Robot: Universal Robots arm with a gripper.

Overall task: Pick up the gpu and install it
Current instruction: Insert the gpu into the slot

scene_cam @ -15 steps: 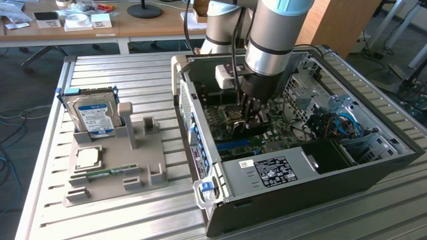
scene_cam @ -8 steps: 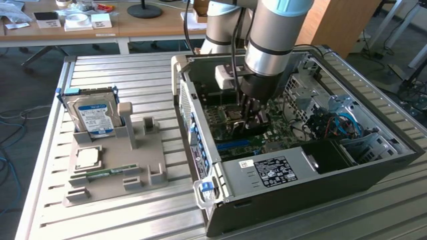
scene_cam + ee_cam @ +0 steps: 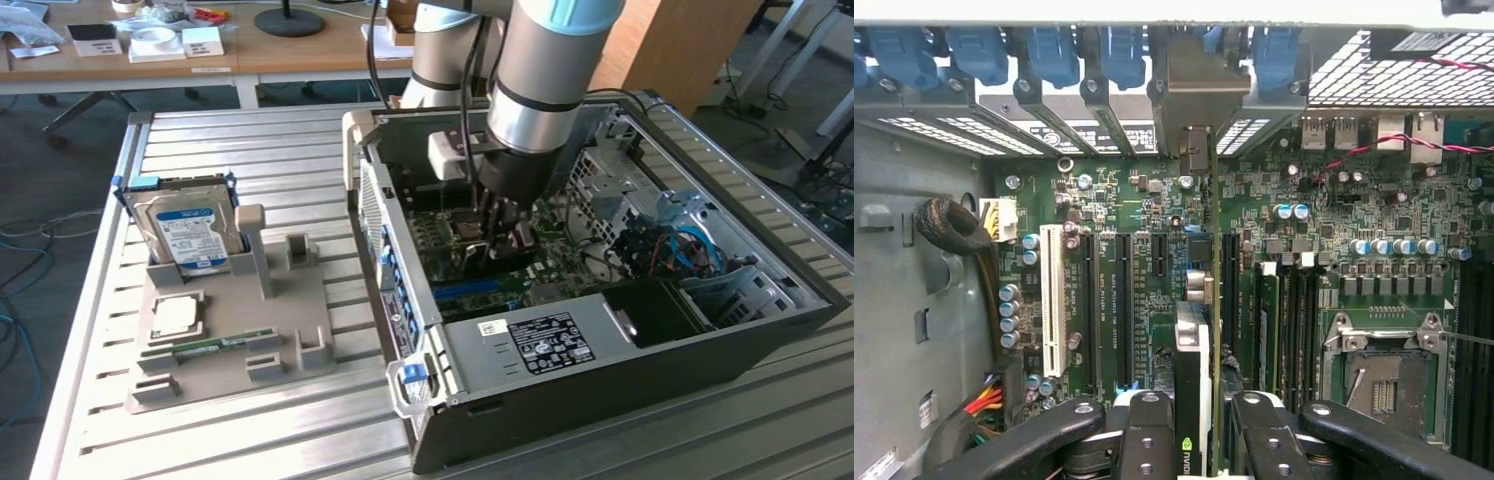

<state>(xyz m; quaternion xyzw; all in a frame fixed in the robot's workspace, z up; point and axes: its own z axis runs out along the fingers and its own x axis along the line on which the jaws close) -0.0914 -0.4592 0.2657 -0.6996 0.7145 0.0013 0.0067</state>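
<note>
Inside the open case (image 3: 747,345), lying on its side on the slatted bench (image 3: 240,150): one arm, reaching down over the motherboard (image 3: 1154,200).

Pincer (image 3: 1206,430): closed on the gpu, fingers (image 3: 1146,435) either side of the card's upper edge.

Gpu (image 3: 1194,350): held on edge in the wrist view, cooler face to one side, thin green board to the other. Its silver bracket (image 3: 1199,100) stands against the row of rear slot openings under the blue latches (image 3: 1054,50). The card hangs over the long black slots (image 3: 1122,300), beside the white slot (image 3: 1052,300). Whether its lower edge has entered a slot cannot be told.

Handling, as I judge it: keep the card square to the board and parallel to the slot; let bracket and connector meet their places together; press straight down, no rocking, since a tilted card would bind or strain the slot.

Also present: cpu socket (image 3: 1379,385), bare; grey fixture (image 3: 234,330) on the bench holding a drive (image 3: 187,235) and a memory stick (image 3: 214,347).
</note>
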